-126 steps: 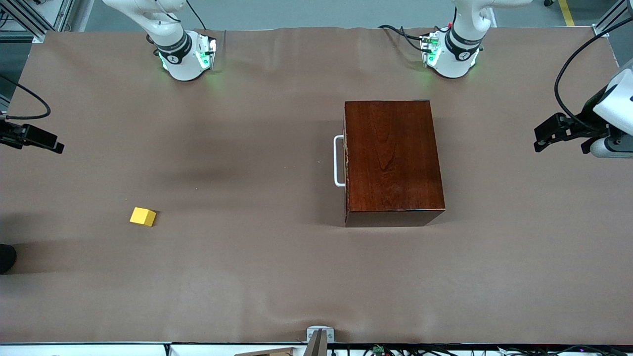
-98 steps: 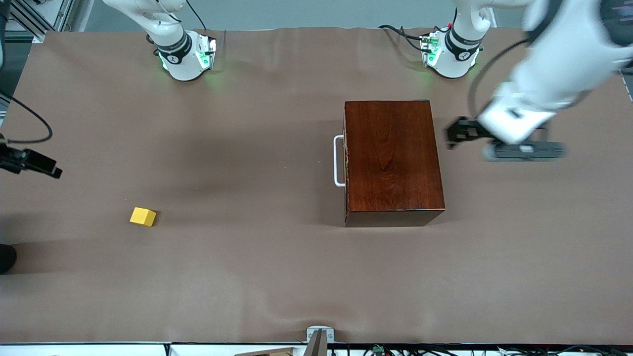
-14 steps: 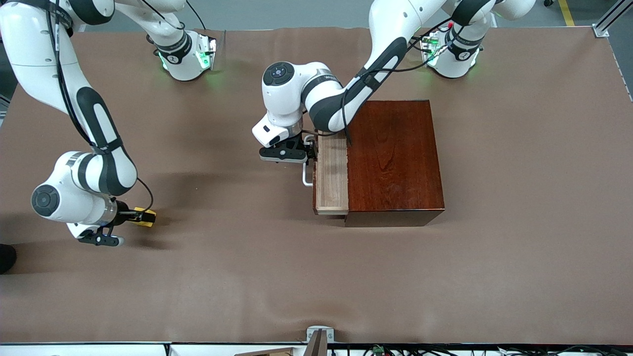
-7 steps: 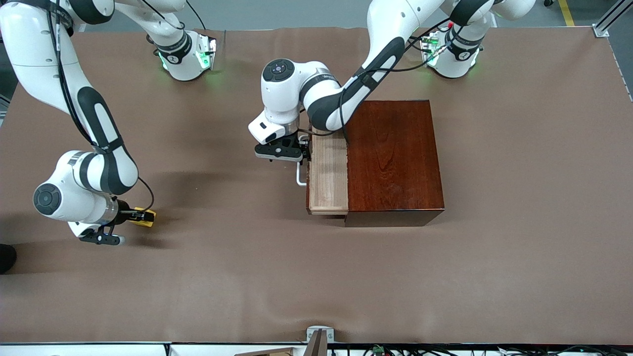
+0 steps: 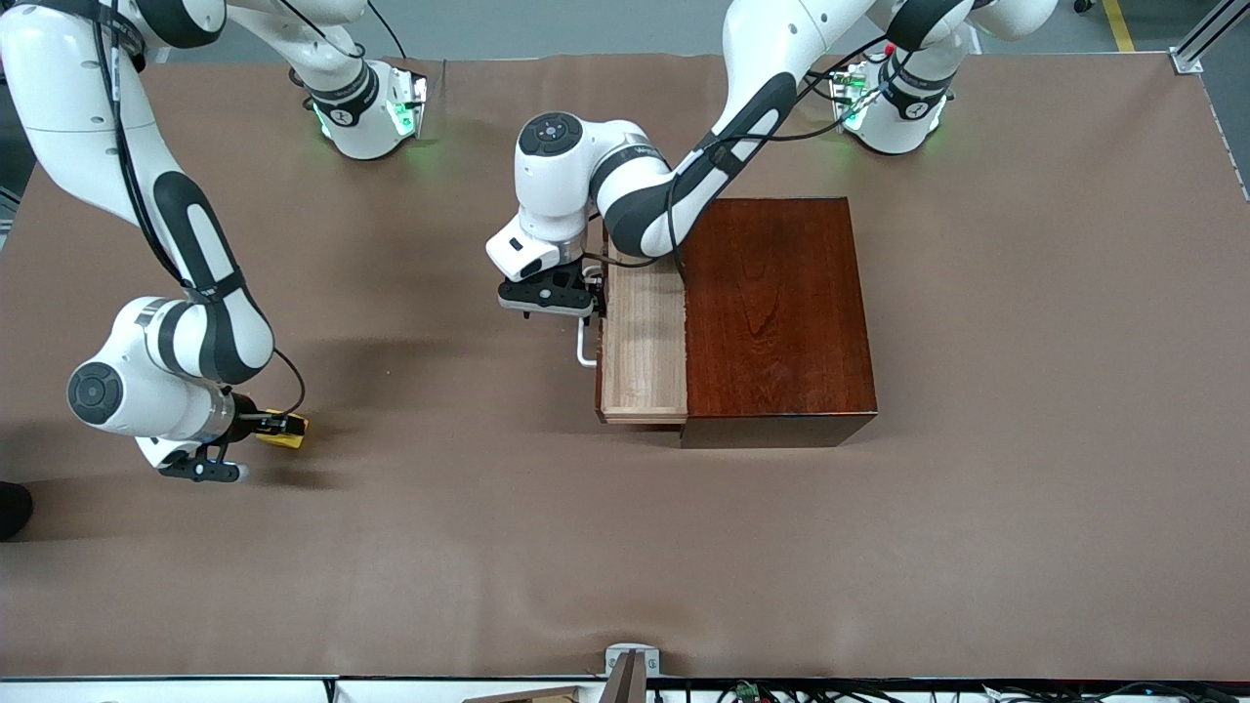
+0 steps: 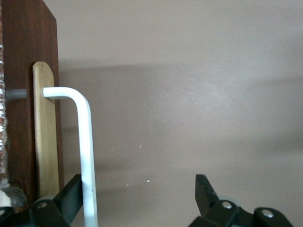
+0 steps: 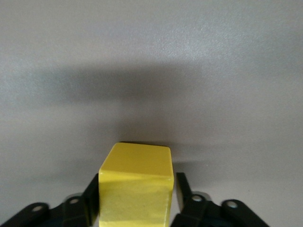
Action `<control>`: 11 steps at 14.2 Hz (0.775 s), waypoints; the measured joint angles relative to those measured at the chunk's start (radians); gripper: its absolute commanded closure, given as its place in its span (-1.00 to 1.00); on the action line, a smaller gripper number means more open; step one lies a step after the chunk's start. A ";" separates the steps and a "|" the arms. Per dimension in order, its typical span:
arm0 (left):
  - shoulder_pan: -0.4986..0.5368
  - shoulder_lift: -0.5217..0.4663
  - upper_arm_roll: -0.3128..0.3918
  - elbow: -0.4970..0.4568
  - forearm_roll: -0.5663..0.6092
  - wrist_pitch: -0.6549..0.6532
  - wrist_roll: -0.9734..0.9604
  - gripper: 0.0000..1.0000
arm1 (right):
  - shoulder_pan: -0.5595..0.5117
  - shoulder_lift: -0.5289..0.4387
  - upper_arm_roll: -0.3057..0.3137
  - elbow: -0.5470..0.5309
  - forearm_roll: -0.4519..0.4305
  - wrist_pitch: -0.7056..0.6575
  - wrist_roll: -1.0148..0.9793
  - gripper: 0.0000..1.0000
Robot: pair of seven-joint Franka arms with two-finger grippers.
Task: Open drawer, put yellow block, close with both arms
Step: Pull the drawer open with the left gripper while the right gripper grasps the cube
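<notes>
The dark red-brown box [image 5: 776, 312] stands toward the left arm's end of the table. Its pale wood drawer [image 5: 643, 342] is partly out, toward the right arm's end. My left gripper [image 5: 584, 298] is open at the white handle [image 6: 87, 156]. The bar lies between the fingers, against one finger [image 6: 71, 194], and the other finger [image 6: 204, 189] stands well clear. The yellow block [image 7: 136, 184] sits on the table near the right arm's end. My right gripper [image 5: 266, 427] is closing on the block [image 5: 286, 430], with a finger [image 7: 92, 194] on each side.
Brown paper covers the table [image 5: 625, 547]. The arms' bases [image 5: 366, 112] glow green along the edge farthest from the front camera. A small metal bracket [image 5: 630, 664] sits at the nearest edge.
The drawer has slid farther out of the box as my left gripper moved with the handle toward the right arm's end. My right gripper's fingers have begun to close around the yellow block.
</notes>
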 measured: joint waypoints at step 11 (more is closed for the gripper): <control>0.005 -0.009 0.007 0.035 -0.111 -0.007 -0.063 -1.00 | 0.016 -0.009 0.003 0.048 -0.001 -0.004 -0.144 1.00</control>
